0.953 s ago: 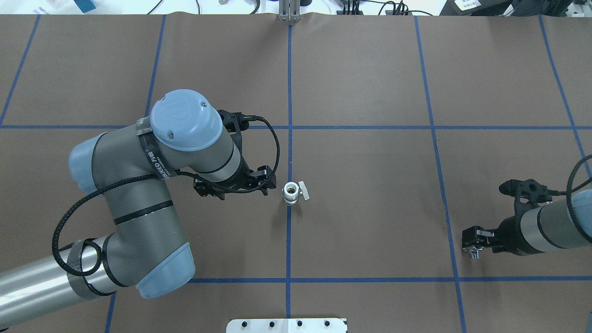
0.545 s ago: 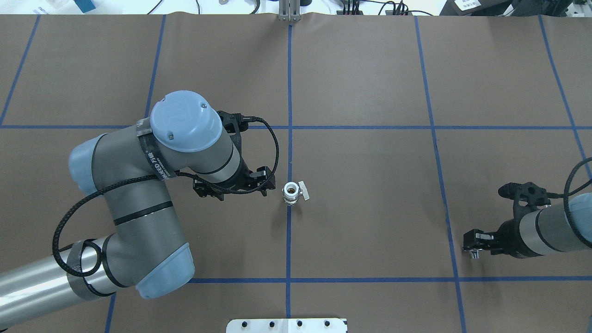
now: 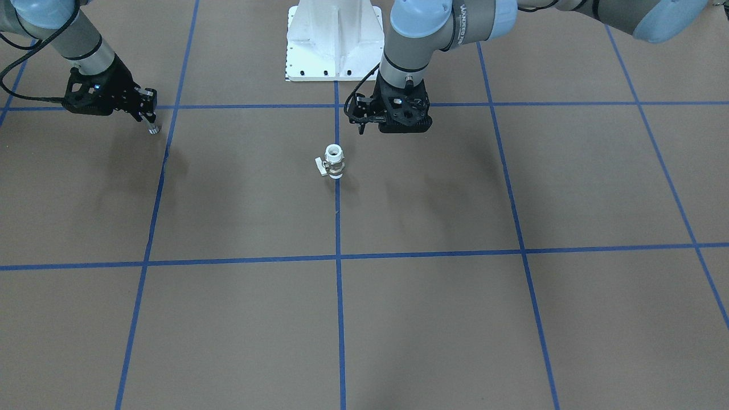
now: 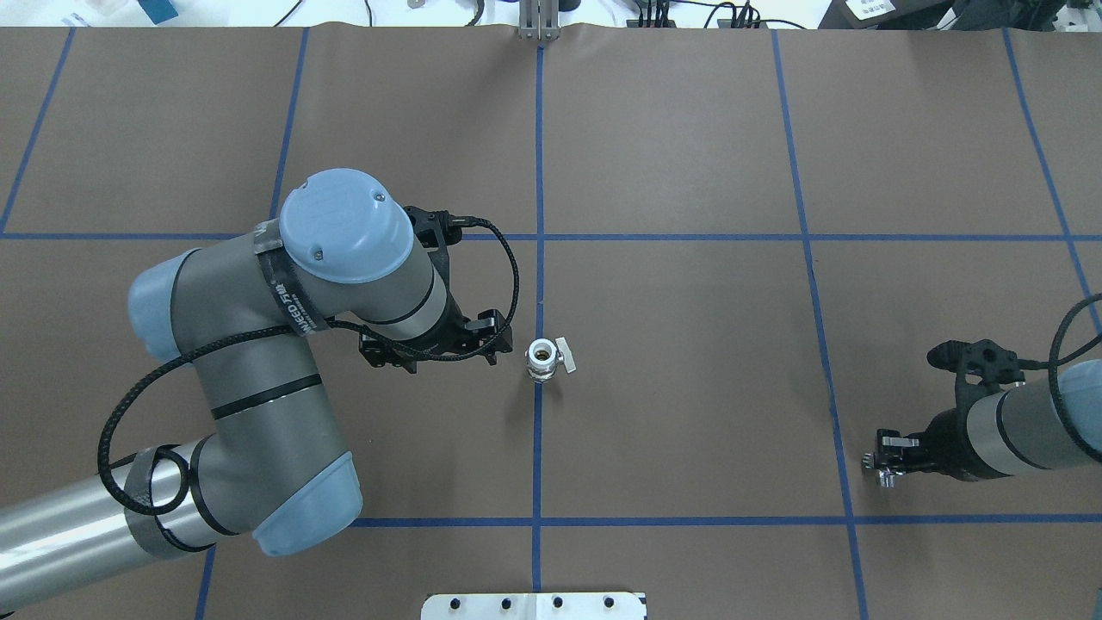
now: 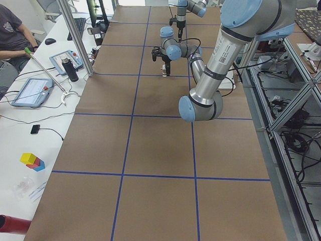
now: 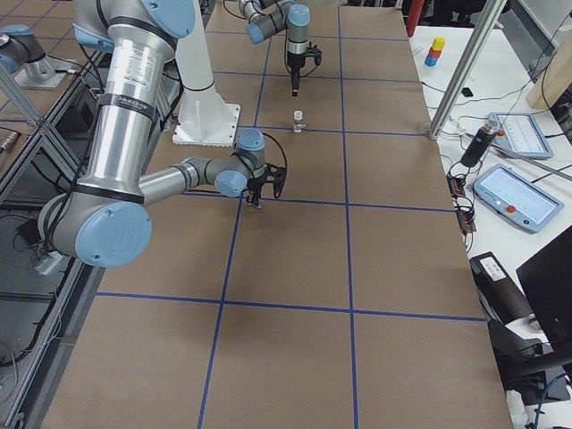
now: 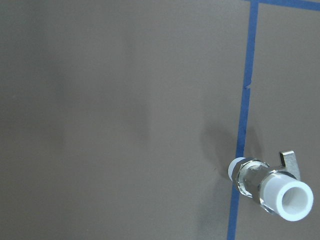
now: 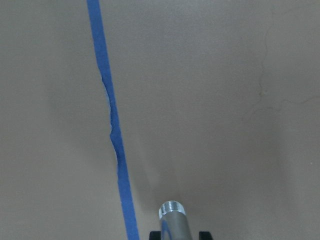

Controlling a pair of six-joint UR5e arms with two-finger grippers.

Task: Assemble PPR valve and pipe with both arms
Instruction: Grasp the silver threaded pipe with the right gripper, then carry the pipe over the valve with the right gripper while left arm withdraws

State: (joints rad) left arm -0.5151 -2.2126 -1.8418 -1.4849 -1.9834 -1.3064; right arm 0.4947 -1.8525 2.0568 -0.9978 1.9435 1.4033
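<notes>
Even light from overhead is flooding the brown desk (image 4: 689, 129), keeping it bright, flat and matte. Soft, smeared shadows are pooling on it in the front-facing view. The PPR valve (image 7: 270, 187) is throwing a faint blurred shadow across the blue tape (image 7: 245, 100), its white end blooming slightly. The pipe (image 8: 172, 220) is glinting, slightly soft at the frame's bottom edge.

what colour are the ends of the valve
White, with a silvery metal middle. The PPR valve shows best in the left wrist-mounted view.
</notes>
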